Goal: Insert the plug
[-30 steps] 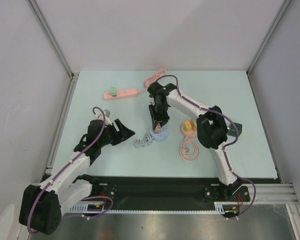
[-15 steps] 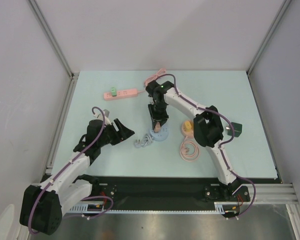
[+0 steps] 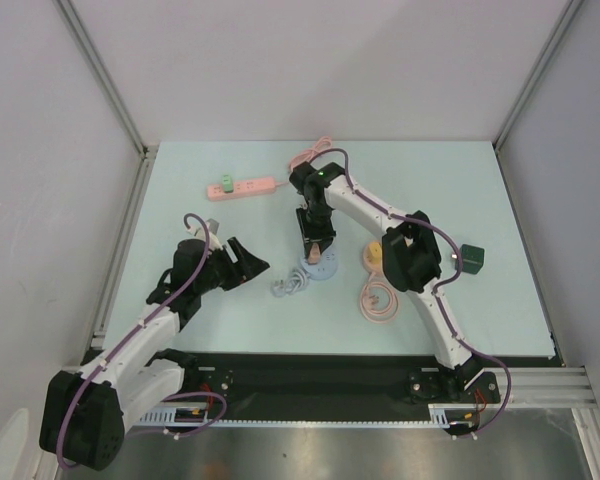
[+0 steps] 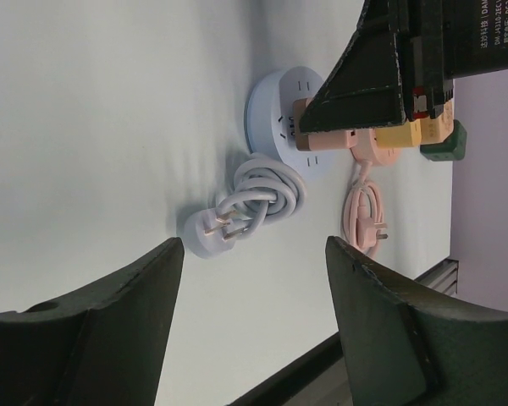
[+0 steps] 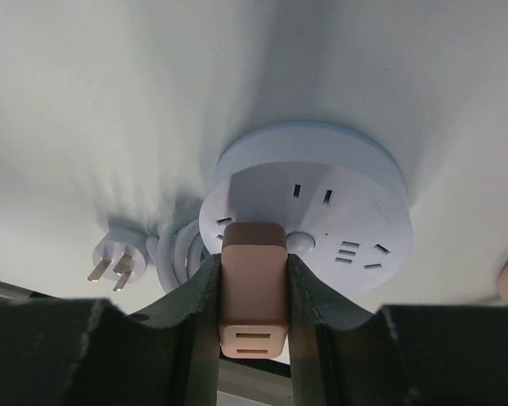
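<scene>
My right gripper point(image 5: 252, 296) is shut on a pink-brown plug adapter point(image 5: 253, 279) and holds it against the top face of a round pale-blue power socket point(image 5: 347, 211). In the top view the right gripper point(image 3: 317, 245) stands over that socket point(image 3: 325, 271) at mid-table. The adapter also shows in the left wrist view point(image 4: 309, 135). The socket's own white cord and plug point(image 4: 216, 228) lie coiled beside it. My left gripper point(image 3: 252, 262) is open and empty, to the left of the socket and apart from it.
A pink power strip point(image 3: 242, 187) with a green plug lies at the back left. A yellow and pink round socket point(image 3: 377, 256) with a coiled pink cord point(image 3: 378, 300) lies right of the blue one. A dark green block point(image 3: 473, 256) sits further right.
The right arm's elbow has shifted slightly left while its gripper stays on the blue socket with the adapter. The left arm has not moved.
</scene>
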{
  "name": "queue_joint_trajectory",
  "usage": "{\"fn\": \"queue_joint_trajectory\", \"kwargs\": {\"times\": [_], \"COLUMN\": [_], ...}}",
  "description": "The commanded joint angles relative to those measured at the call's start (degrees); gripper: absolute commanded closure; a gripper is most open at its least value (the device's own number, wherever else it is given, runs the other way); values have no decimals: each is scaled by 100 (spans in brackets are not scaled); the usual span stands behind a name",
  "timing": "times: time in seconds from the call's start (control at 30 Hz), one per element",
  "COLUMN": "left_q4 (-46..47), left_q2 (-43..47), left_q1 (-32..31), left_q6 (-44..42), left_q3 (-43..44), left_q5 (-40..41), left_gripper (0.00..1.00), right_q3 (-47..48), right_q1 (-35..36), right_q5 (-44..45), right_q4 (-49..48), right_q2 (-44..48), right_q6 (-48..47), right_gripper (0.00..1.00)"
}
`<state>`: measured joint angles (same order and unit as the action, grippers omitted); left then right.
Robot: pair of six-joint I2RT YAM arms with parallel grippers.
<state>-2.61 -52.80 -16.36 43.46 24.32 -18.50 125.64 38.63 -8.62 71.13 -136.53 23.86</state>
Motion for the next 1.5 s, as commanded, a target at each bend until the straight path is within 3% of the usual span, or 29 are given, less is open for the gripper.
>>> {"fn": "queue_joint_trajectory", "kwargs": {"times": [0.0, 0.37, 0.87, 1.13, 1.17, 1.23, 1.37, 1.47], "left_q4": [173, -46, -205, -310, -345, -477, -775, -942], "left_q2": [129, 182, 314, 323, 331, 305, 323, 244], "left_q1": [63, 63, 63, 63, 63, 63, 63, 63], "left_q6": [-84, -233, -338, -479, -505, -575, -742, -926], "left_q3": [3, 100, 205, 372, 407, 539, 750, 934], "left_q5": [-92, -75, 4, -4, -4, 13, 171, 189], "left_gripper": [27, 27, 25, 23, 23, 23, 20, 17], "right_q3": [109, -628, -1639, -1763, -1676, -1290, -437, -14], "right_q1": [-14, 540, 602, 488, 435, 400, 224, 57], "right_q5": [449, 1626, 1117, 1240, 1249, 1249, 1082, 942], "right_q4": [-126, -547, -1426, -1761, -1770, -1778, -1621, -1594], "right_q2": [-234, -155, -418, 195, 275, 459, 618, 811], "right_q6": [22, 356, 216, 418, 418, 340, 234, 163], "right_gripper": [100, 100, 100, 99, 88, 81, 56, 44]}}
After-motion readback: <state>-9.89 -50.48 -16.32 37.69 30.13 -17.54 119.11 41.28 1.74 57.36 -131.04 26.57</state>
